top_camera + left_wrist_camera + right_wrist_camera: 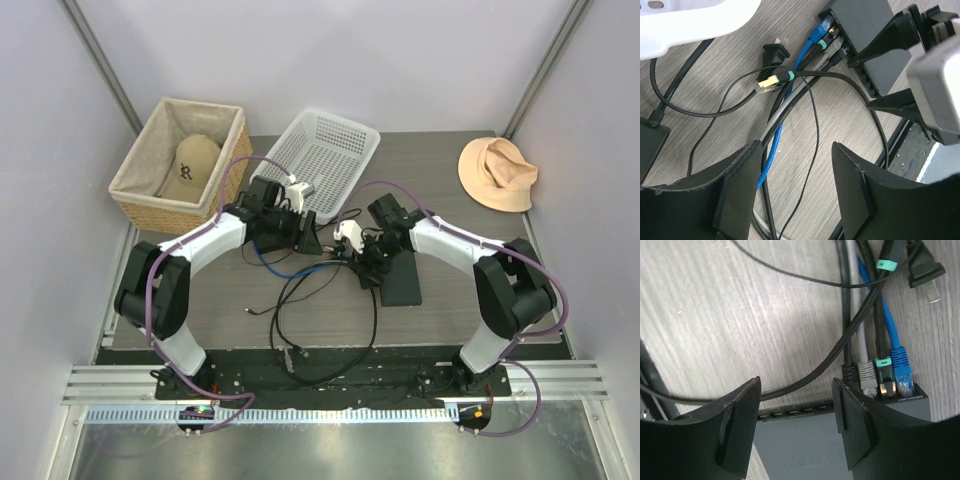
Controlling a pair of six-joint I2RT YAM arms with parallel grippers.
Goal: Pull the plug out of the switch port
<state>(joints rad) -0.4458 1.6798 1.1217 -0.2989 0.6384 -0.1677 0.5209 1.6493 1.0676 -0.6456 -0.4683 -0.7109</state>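
The flat matte-black rectangular switch box [800, 450] is lying on the grey wood-grain tabletop [440, 180], its socket edge turned toward the tangled cords [790, 130]. A row of four cable plugs [871, 374], black, grey, teal-banded and blue, is sitting in the sockets at one end of that edge. The right gripper [796, 385] is hovering over the box's empty sockets, just beside the plugs, fingers spread wide and gripping nothing. The left gripper [796, 155], also wide and empty, is hanging over the cords near the box.
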